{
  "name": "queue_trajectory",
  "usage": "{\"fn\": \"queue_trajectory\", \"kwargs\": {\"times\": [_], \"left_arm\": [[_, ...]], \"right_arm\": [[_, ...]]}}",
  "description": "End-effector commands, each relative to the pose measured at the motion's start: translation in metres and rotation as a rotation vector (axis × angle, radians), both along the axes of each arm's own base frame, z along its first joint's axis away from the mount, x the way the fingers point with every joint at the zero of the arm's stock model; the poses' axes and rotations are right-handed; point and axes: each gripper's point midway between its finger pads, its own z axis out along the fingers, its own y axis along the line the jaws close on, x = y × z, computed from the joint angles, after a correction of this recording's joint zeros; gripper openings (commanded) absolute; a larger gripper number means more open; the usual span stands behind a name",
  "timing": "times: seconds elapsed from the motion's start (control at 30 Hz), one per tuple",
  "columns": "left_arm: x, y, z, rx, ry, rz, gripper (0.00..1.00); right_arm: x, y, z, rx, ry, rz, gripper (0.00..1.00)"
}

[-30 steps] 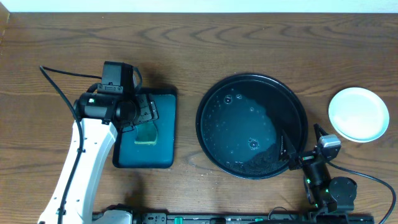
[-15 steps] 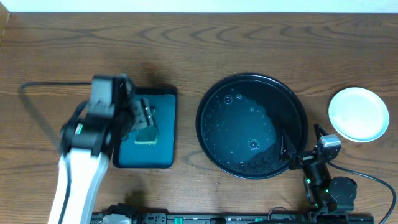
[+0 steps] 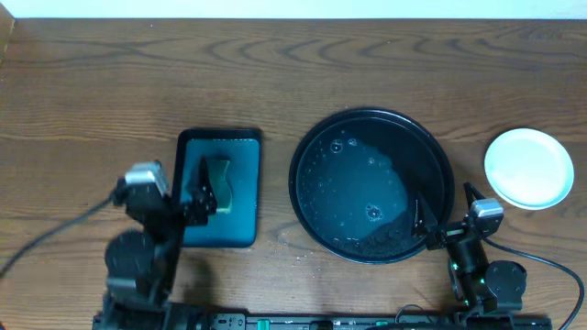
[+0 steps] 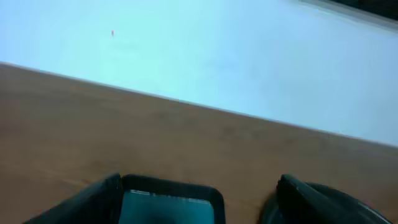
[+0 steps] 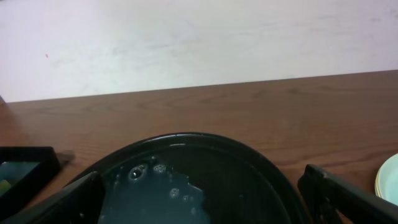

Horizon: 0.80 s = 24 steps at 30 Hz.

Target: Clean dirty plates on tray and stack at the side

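The round black tray (image 3: 312, 147) holds only a film of water with bubbles and no plates; it also shows in the right wrist view (image 5: 186, 140). The plates (image 3: 529, 168) sit as a pale stack on the table to the right of the tray, with their edge in the right wrist view (image 5: 389, 180). I cannot tell how many are stacked. My right gripper (image 3: 445, 217) (image 5: 200, 177) is open and empty at the tray's front right rim. My left gripper (image 3: 197, 197) (image 4: 199, 183) is open and empty at the front left of the teal tray.
A teal rectangular tray (image 3: 240, 215) (image 4: 168, 202) lies left of the black tray, with a yellow-green sponge (image 3: 218, 181) lying on it. A cable runs off the front left. The table's far edge meets a pale wall.
My left arm has pulled back from above the teal tray toward the front left. The sponge now lies uncovered on that tray. The right arm has not moved.
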Motion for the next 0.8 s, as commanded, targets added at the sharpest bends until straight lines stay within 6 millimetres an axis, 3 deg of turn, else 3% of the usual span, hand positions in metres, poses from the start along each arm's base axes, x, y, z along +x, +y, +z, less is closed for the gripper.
{"fn": "queue_trajectory", "kwargs": {"times": [0.0, 0.23, 0.37, 0.63, 0.77], "left_arm": [[-0.009, 0.01, -0.015, 0.025, -0.054, 0.04, 0.79], [-0.017, 0.017, -0.035, 0.016, -0.146, 0.068, 0.8], [-0.01, 0.016, -0.045, 0.013, -0.176, 0.068, 0.79], [-0.003, 0.015, -0.1, 0.02, -0.059, 0.066, 0.79], [-0.003, 0.015, -0.106, 0.023, -0.035, 0.065, 0.79]], "right_arm": [[0.0, 0.001, -0.001, -0.012, -0.005, 0.003, 0.99], [0.0, 0.001, -0.001, -0.012, -0.005, 0.003, 0.99], [0.0, 0.001, -0.001, -0.012, -0.005, 0.003, 0.99], [0.0, 0.001, -0.001, -0.012, -0.005, 0.003, 0.99], [0.0, 0.001, -0.001, -0.012, -0.005, 0.003, 0.99]]}}
